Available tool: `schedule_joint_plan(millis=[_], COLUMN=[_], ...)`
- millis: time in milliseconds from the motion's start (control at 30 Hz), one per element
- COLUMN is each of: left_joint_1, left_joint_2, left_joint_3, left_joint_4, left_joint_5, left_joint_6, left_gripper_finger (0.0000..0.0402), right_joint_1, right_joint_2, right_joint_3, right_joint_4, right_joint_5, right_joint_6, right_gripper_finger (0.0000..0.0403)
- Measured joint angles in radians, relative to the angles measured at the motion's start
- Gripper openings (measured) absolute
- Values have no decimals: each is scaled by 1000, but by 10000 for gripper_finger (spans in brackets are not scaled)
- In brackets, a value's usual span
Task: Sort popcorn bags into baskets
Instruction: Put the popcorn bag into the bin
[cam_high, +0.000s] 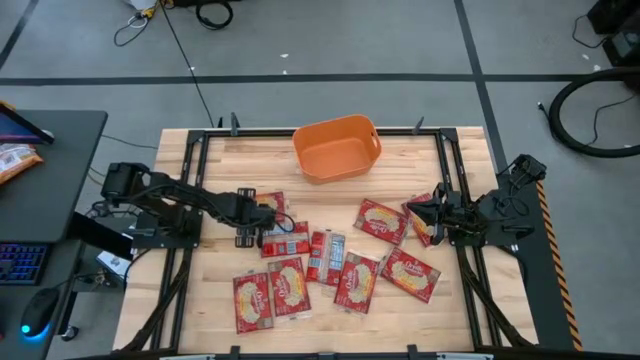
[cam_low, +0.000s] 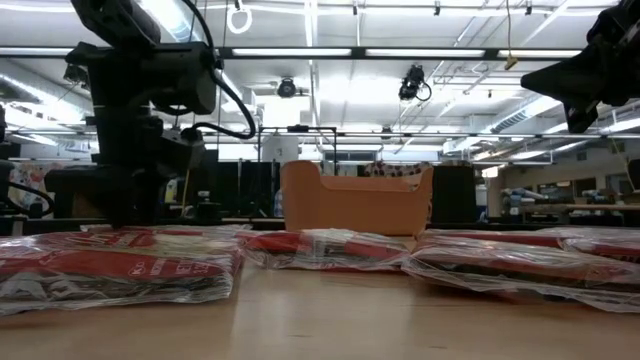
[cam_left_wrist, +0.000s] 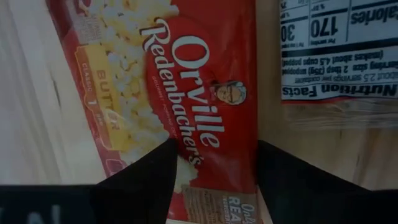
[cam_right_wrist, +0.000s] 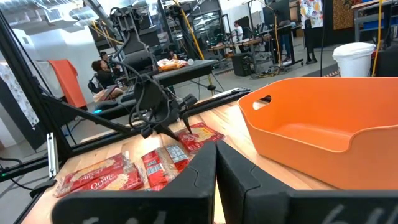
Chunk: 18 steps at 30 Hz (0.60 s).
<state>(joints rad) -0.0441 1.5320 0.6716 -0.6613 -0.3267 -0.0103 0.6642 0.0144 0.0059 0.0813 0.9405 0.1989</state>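
Observation:
Several red popcorn bags (cam_high: 345, 262) lie flat across the middle of the wooden table. The orange basket (cam_high: 338, 148) stands at the far edge, with no bag showing in it (cam_right_wrist: 323, 130). My left gripper (cam_high: 262, 212) is down low over the leftmost far bag (cam_high: 272, 203) and open. In the left wrist view (cam_left_wrist: 216, 143) one finger is over the bag's printed face (cam_left_wrist: 186, 93) and the other is at its long edge. My right gripper (cam_high: 412, 210) is shut on nothing (cam_right_wrist: 216, 152). It hangs raised (cam_low: 580, 80) above a bag at the right (cam_high: 428, 232). My left gripper comes at the bag from above with its fingers (cam_left_wrist: 149, 174) pointing down and set across the bag's width. The bag lies flat on the table. Whether the fingertips touch the wrapper I cannot tell.
A bag lying label side up (cam_left_wrist: 336, 50) sits close beside the one under my left gripper. Black metal rails (cam_high: 195, 170) run along the table's left and right sides. Bare wood (cam_high: 250, 150) shows to the left of the basket. A desk with a keyboard (cam_high: 20, 260) stands off the table's left.

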Motion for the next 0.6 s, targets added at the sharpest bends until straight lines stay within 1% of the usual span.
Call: schedule_joint_plan(millis=[100, 267, 333, 433, 600], left_joint_1=[0, 1, 1, 3, 31], left_joint_2=[3, 5, 5, 13, 10], left_joint_3=[-2, -3, 12, 75, 267], left_joint_4=[3, -5, -24, -107, -227], left_joint_5=[-7, -16, -12, 0, 4], left_joint_6=[-1, -4, -4, -4, 8], left_gripper_finger=[162, 76, 47, 39, 38], right_joint_1=[0, 0, 0, 0, 0], right_joint_2=[0, 0, 0, 0, 0], right_joint_3=[0, 0, 0, 0, 0], right_joint_4=[0, 0, 0, 0, 0], right_joint_5=[0, 0, 0, 0, 0], right_joint_6=[0, 0, 0, 0, 0], right_gripper_finger=[16, 16, 16, 16, 16])
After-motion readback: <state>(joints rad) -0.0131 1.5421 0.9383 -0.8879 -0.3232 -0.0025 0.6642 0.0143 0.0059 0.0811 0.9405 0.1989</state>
